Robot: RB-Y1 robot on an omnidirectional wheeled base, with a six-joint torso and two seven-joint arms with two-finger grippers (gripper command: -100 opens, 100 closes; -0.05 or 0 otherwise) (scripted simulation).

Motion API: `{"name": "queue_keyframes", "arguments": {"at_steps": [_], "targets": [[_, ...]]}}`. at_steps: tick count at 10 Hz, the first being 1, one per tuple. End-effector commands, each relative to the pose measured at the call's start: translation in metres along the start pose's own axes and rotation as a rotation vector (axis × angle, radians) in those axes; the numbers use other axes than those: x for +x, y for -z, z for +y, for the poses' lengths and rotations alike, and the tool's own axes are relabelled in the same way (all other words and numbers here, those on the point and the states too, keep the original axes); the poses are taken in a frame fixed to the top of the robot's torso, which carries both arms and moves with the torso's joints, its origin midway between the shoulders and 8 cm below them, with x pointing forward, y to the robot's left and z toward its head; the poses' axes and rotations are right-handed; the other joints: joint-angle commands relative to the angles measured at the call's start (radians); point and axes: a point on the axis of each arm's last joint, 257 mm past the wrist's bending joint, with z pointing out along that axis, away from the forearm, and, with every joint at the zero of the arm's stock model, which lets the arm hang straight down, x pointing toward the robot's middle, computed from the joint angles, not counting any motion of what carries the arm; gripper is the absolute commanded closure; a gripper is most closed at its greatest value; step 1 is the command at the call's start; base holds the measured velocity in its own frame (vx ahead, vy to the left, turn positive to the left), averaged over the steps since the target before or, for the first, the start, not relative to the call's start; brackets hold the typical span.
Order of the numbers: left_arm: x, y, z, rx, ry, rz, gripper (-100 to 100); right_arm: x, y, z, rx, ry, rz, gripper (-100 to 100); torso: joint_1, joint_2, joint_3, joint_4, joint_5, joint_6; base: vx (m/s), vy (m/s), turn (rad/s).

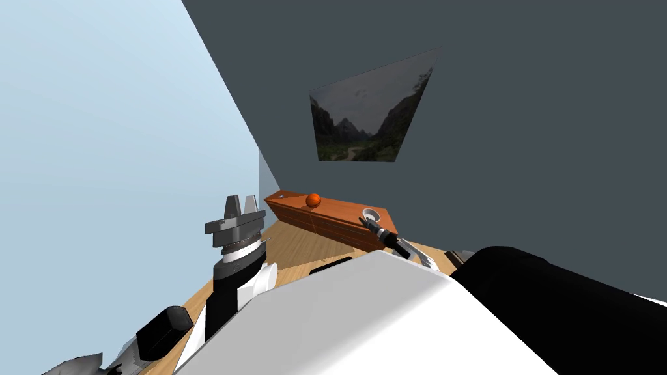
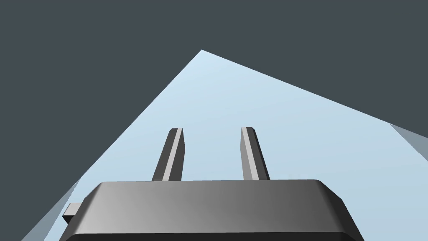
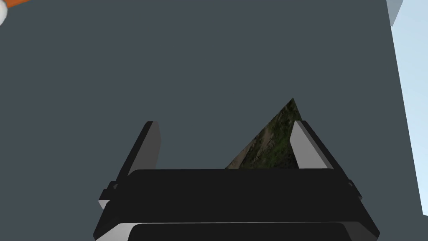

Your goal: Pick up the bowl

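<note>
Left end effector point(image 1: 241, 199) is held up, fingers parted. Right end effector point(image 1: 364, 222) is spread open just beside the bowl point(image 1: 372, 213) on the counter point(image 1: 326, 220).

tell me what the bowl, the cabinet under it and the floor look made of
bowl: plain matte white, no texture; material unclear. cabinet: smooth reddish-brown with drawer seams, probably finished wood. floor: pale planks with grain lines, likely wood.
</note>
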Motion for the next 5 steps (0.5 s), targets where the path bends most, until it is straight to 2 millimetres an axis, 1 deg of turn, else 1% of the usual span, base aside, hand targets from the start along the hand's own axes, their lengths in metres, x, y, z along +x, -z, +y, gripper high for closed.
{"name": "queue_keyframes", "arguments": {"at_steps": [1, 2, 3, 4, 5], "targets": [[0.0, 0.0, 0.0, 0.0, 0.0, 0.0, 0, 0.02, 0.005, -0.016, 0.02, 0.057, 0.063, -100, 0.0, 0.0, 0.0, 0.0, 0.0, 0.0, 0.04, 0.052, 0.106], [0.0, 0.0, 0.0, 0.0, 0.0, 0.0, 0, 0.028, 0.01, -0.027, 0.043, 0.054, 0.078, -100, 0.001, -0.001, 0.0, 0.0, 0.0, 0.0, 0.038, 0.052, 0.053], [0.0, 0.0, 0.0, 0.0, 0.0, 0.0, 0, 0.041, 0.016, -0.039, 0.058, 0.104, 0.131, -100, 0.001, -0.001, 0.0, 0.0, 0.0, 0.0, 0.059, 0.068, 0.105], [0.0, 0.0, 0.0, 0.0, 0.0, 0.0, 0, 0.047, 0.02, -0.049, 0.078, 0.103, 0.145, -100, 0.002, -0.002, -0.001, 0.0, 0.0, 0.0, 0.055, 0.051, 0.036], [0.0, 0.0, 0.0, 0.0, 0.0, 0.0, 0, 0.062, 0.029, -0.066, 0.099, 0.153, 0.202, -100, 0.001, -0.002, -0.001, 0.0, 0.0, 0.0, 0.063, 0.041, 0.096]]}}
